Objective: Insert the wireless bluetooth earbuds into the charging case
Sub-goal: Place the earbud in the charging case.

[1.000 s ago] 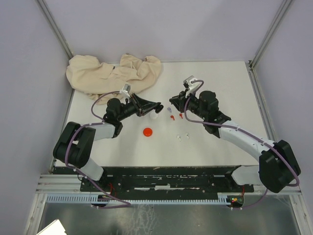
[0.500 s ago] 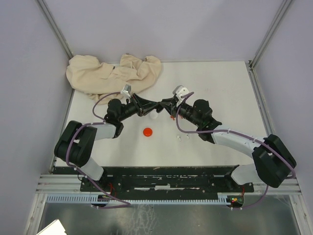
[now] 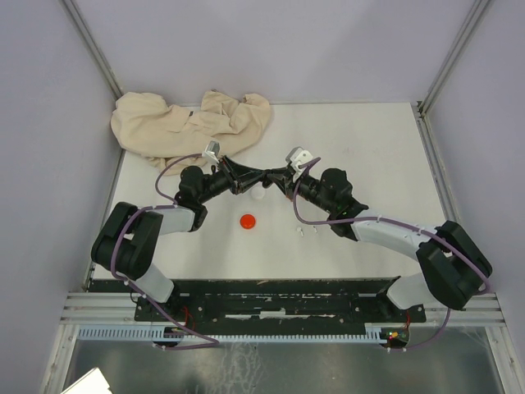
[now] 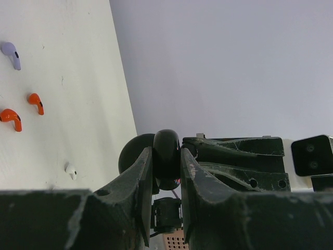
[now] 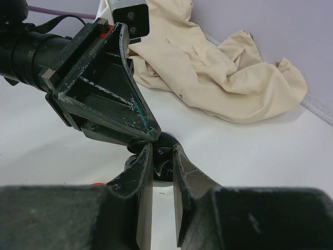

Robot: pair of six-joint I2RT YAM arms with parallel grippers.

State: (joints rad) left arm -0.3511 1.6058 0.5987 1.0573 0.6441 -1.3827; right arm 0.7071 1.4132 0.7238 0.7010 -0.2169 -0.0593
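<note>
**Right pincer brought up to the held case**

Within the last second the right pincer (image 5: 162, 153) has been swung leftward over the tabletop (image 3: 369, 148), away from the spot where the purple earbud (image 4: 10, 54) and the two red earbuds (image 4: 35, 102) lie. Its tips are now met with those of the left pincer (image 4: 165, 156), which has been kept in place.

The left pincer is pinched on a black charging case (image 4: 166, 143), held clear of the tabletop. The right pincer's fingers are drawn nearly together with a small dark thing between their tips. Whether that is an earbud or part of the case cannot be told.

An insertion is judged to be in hand. The purple earbud, the red earbuds and a white earbud (image 4: 71, 170) are left lying well apart from the case, so most of the task is judged undone.
</note>
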